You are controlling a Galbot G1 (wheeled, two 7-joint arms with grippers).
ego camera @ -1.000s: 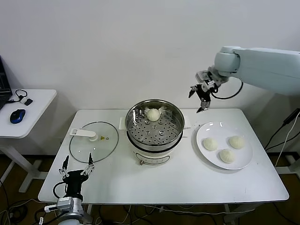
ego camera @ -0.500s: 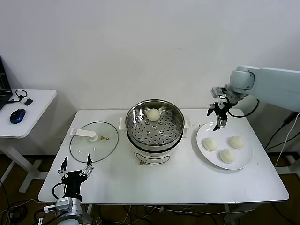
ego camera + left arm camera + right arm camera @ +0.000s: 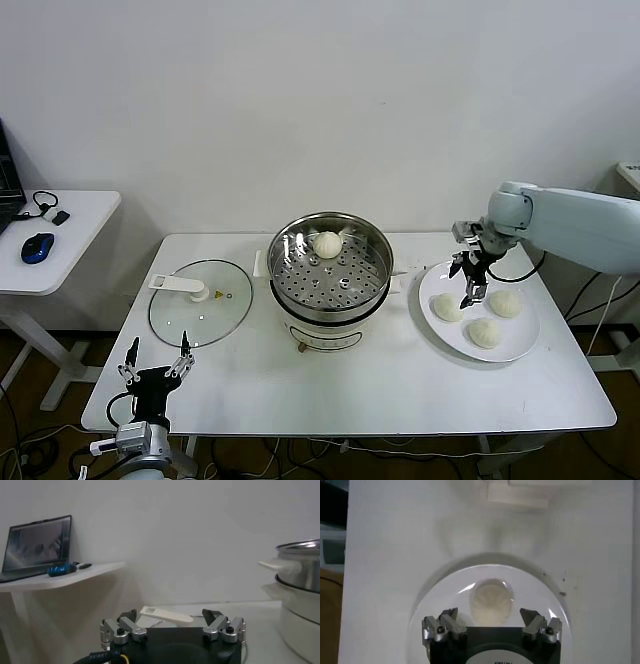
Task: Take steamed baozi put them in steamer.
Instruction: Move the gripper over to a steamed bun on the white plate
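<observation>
The steamer (image 3: 329,268) stands mid-table with one baozi (image 3: 326,243) on its perforated tray at the back. Three baozi lie on the white plate (image 3: 512,340) at the right: one at the left (image 3: 447,309), one at the back right (image 3: 506,303), one in front (image 3: 484,332). My right gripper (image 3: 468,285) is open and empty, just above the plate's left part, over the left baozi. In the right wrist view that baozi (image 3: 491,601) sits between the open fingers (image 3: 490,620). My left gripper (image 3: 155,366) is open and parked well above the table's front left.
A glass lid (image 3: 200,302) with a white handle lies flat left of the steamer. A side table (image 3: 55,240) at far left holds a blue mouse (image 3: 37,247). The left wrist view shows the steamer's wall (image 3: 300,590) and a laptop (image 3: 37,547).
My right gripper has moved right from beside the steamer and down to just over the plate's left baozi. The left arm has barely moved.
</observation>
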